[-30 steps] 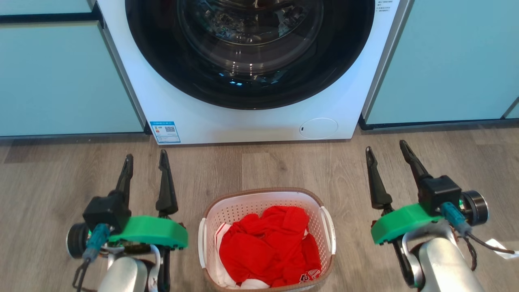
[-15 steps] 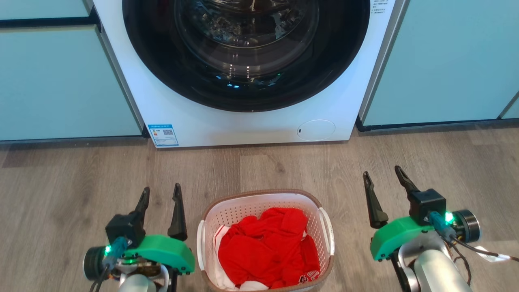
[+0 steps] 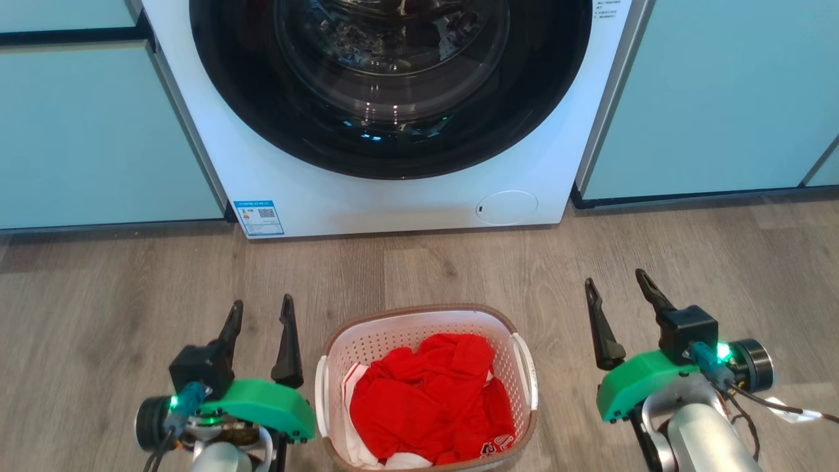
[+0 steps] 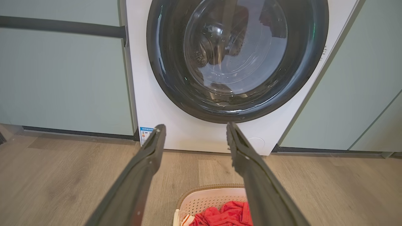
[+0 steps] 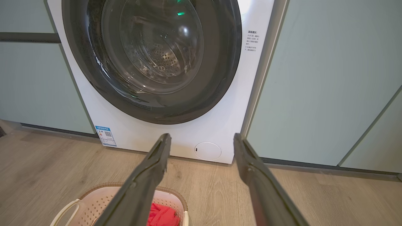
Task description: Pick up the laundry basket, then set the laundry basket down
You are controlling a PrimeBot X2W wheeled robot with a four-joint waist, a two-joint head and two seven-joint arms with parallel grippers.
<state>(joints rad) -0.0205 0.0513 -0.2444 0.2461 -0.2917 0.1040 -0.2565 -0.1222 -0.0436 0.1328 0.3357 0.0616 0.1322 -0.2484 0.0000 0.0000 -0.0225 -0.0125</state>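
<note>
The laundry basket [image 3: 419, 318] stands on the wooden floor at the bottom middle of the head view: white perforated walls, a brown rim, a white handle on each side, red clothes [image 3: 429, 396] heaped inside. My left gripper [image 3: 261, 311] hangs open just left of the basket, apart from its handle. My right gripper [image 3: 617, 288] is open too, further off on the basket's right. The left wrist view has the basket [image 4: 210, 199] low between its spread fingers [image 4: 144, 163]. The right wrist view catches the basket [image 5: 91, 201] at the lower left, behind its left finger [image 5: 150, 169].
A white front-loading washing machine [image 3: 393, 203] with a shut dark round door stands just beyond the basket. Pale green cabinet fronts [image 3: 98, 131] flank it on both sides. Bare wooden floor [image 3: 98, 295] spreads left and right of the basket.
Both grippers dropped lower and came nearer the basket's sides a second ago, then held nearly still. The head view has shifted slightly. The basket stays on the floor.
</note>
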